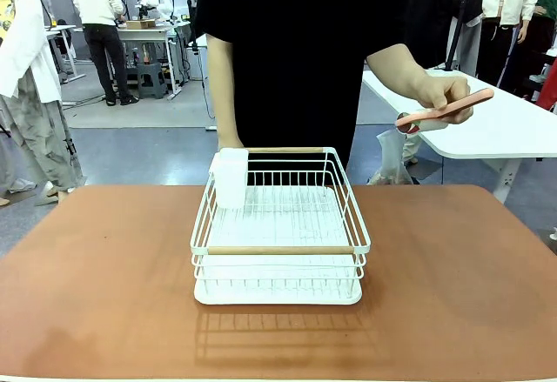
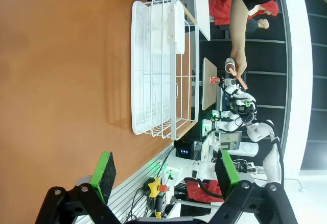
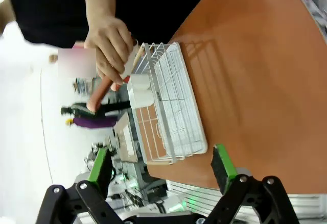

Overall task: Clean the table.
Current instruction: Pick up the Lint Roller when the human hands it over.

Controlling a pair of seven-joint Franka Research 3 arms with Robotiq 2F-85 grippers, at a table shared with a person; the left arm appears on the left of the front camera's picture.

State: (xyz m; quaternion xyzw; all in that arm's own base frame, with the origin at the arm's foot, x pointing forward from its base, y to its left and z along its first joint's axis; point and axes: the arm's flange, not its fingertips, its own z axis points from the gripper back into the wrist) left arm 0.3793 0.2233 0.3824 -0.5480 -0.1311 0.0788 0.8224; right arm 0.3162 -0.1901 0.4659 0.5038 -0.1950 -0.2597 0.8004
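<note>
Jaws on both arms gape wide, empty. The brown table (image 1: pixel 104 295) fills the near ground, a white wire rack (image 1: pixel 278 250) at its middle; far right, a person's hand (image 1: pixel 439 93) holds something pink (image 1: pixel 466 102).

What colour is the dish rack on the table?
Rack: white wire, pale wooden handles; front view.

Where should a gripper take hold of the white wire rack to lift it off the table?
Probably the near wooden bar of the white wire rack, taken at its middle from straight above, a finger on each side. It runs level along the rim facing the robot, bare and slim, and a central grip should keep the rack from tipping.
</note>
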